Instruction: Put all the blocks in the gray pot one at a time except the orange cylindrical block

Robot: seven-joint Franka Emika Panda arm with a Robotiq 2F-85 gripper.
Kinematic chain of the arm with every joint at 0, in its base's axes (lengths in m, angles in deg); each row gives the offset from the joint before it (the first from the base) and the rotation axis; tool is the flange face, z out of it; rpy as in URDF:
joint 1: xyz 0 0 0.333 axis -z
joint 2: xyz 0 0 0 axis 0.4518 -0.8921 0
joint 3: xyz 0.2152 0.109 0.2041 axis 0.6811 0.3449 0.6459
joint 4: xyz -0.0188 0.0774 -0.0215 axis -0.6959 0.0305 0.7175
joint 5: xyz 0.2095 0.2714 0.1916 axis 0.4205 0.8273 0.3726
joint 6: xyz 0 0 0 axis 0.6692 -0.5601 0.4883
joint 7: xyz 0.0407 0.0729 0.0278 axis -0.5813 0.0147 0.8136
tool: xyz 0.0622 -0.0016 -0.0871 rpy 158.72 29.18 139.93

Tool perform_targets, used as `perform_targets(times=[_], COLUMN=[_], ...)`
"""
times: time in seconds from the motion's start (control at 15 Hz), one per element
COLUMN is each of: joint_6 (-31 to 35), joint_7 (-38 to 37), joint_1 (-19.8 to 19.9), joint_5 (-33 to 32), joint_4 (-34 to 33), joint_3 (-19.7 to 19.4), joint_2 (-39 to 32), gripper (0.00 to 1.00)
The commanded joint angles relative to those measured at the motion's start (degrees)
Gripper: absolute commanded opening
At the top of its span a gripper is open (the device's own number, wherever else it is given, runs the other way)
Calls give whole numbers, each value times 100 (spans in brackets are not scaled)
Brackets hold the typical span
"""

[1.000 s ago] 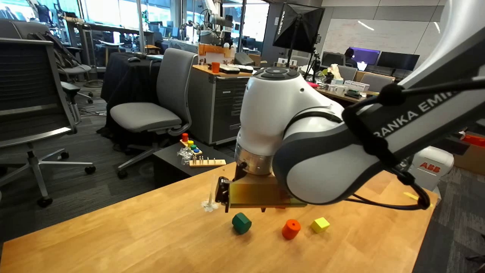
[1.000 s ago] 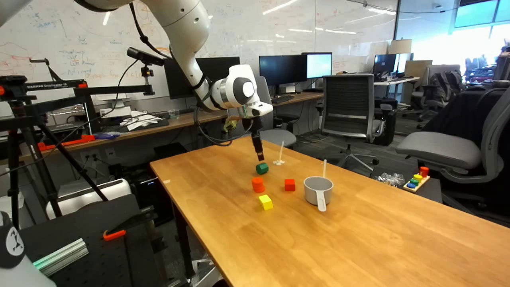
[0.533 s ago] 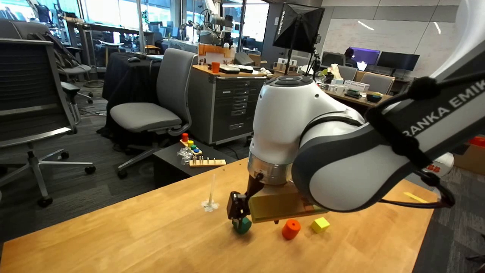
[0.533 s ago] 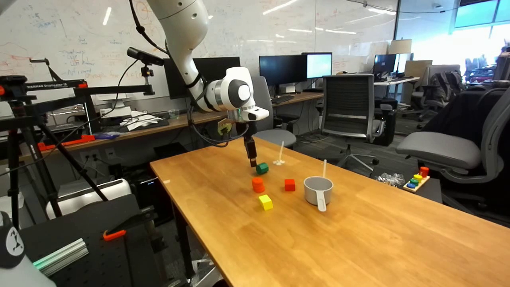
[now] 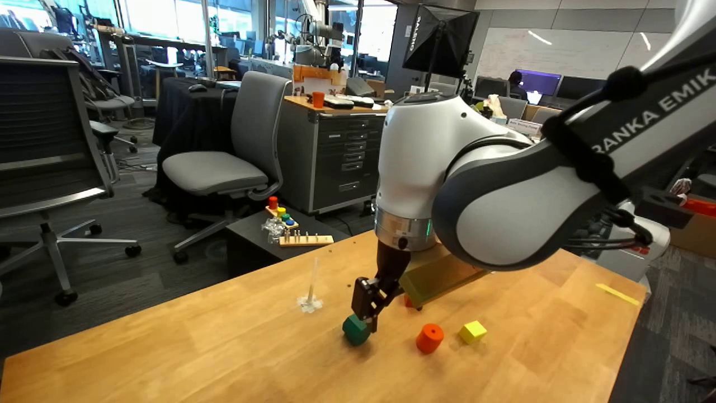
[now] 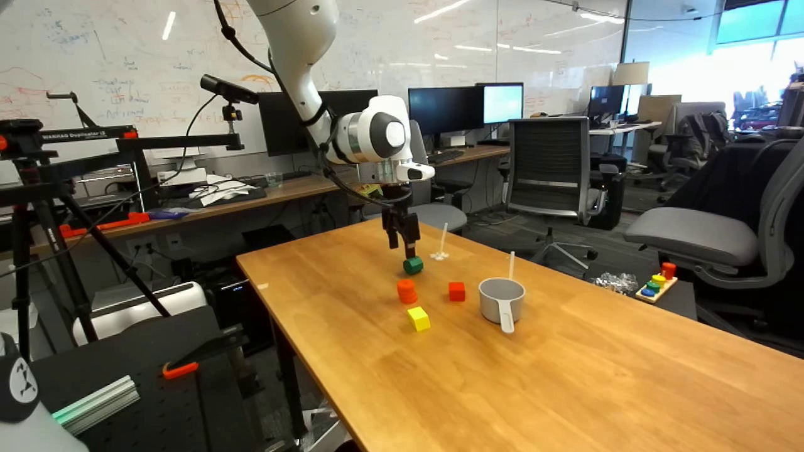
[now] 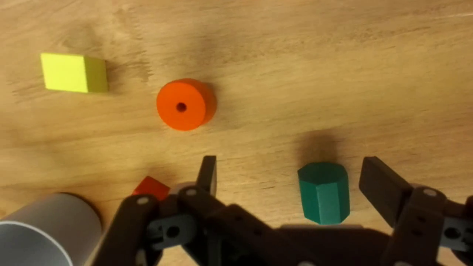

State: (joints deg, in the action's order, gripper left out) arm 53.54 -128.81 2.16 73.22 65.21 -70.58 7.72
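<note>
My gripper (image 7: 290,173) is open above the table. In the wrist view the dark green block (image 7: 325,195) lies between its fingers, nearer the right one, with gaps on both sides. In an exterior view the gripper (image 6: 402,248) stands just over the green block (image 6: 412,265). The orange cylindrical block (image 6: 407,290) stands upright beside the yellow block (image 6: 419,319). The red block (image 6: 456,291) sits between the orange block and the gray pot (image 6: 490,311). The pot's wall (image 7: 70,218) shows at the wrist view's lower left. In an exterior view the red block (image 5: 409,301) is partly covered and the pot is hidden.
A thin upright stick (image 5: 311,285) is stuck to the table beyond the green block. Another stick (image 6: 512,266) rises behind the pot. The table's edge (image 6: 301,351) runs past the blocks. A low black table (image 5: 254,240) with toys stands off the far side.
My gripper has moved sideways over the green block and the wrist has turned, so both fingers now show apart in an exterior view. The blocks and pot have not moved.
</note>
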Motion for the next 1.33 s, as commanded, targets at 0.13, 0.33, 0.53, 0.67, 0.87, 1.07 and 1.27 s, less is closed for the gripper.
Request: perform_targets(times=[0.13,0.33,0.53,0.67,0.87,1.07,1.27], joint_6=[17,119,137,156,158,243,185], joint_7=[13,49,53,33,50,63,-27], joint_1=[-133,-132,-192,-224,-241,-242,-236], joint_5=[-409,-359,-282,-224,-156,-124,-1], joint_4=[-740,-1203,-1619,-1785,-1990,-2119,-2169], joint_3=[-278,-232,-205,-192,-188,-185,-183], joint_2=[-424,-784,-1158,-1332,-1531,-1663,-1665], gripper=[100,100,100,100,100,74,49])
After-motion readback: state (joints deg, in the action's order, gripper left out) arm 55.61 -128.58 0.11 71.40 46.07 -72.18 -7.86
